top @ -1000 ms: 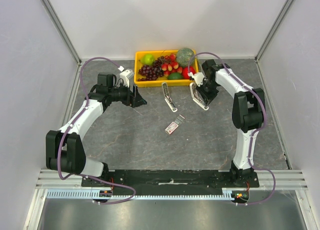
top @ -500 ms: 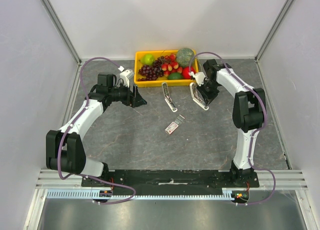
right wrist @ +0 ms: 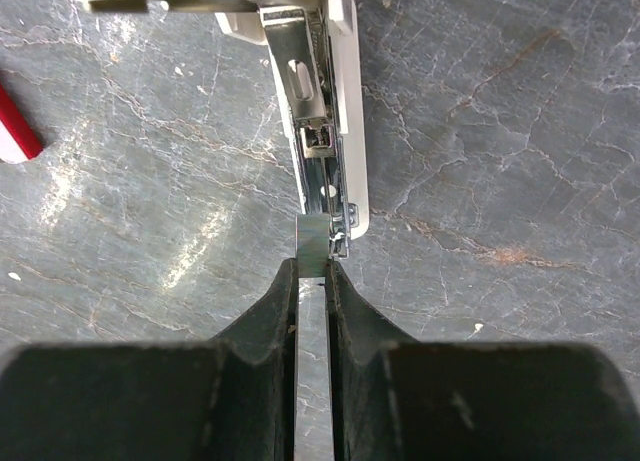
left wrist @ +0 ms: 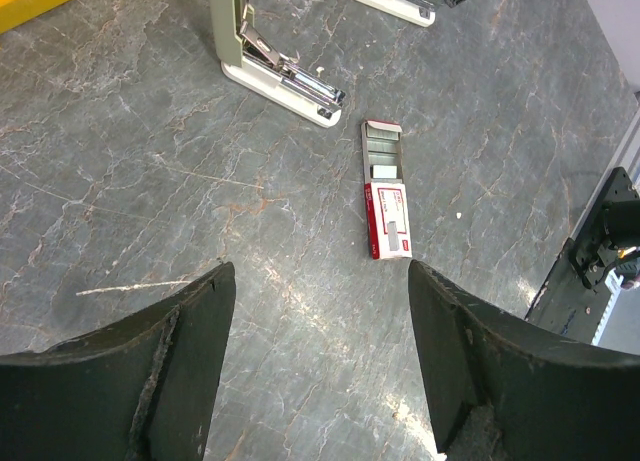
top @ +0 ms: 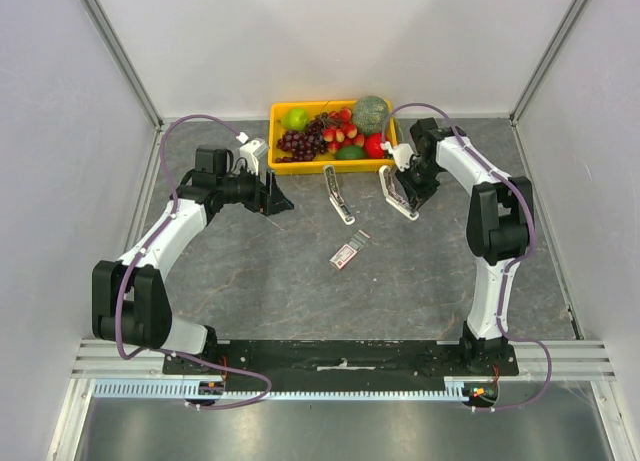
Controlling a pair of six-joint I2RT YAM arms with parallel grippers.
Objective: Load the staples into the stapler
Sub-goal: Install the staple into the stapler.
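Right wrist cam is showing the right claw (right wrist: 312, 278) pinching a thin silvery strip of staples (right wrist: 313, 243), fingers squeezed nearly together on it. The strip's far tip is touching the near end of the metal channel of a white stapler (right wrist: 345, 111), which is lying opened up on the dark grey marbled table (right wrist: 500, 131). Over on the left, the left claw (left wrist: 320, 276) is hanging above the table with its fingers spread wide and nothing between them. The small flat red and white staple box (left wrist: 388, 196) is sitting mid-table with its drawer slid partway out, on the near side of a beige stapler (left wrist: 280, 76) that's also lying open. A yellow plastic tray of fruit (top: 273, 131) is sitting at the far edge.
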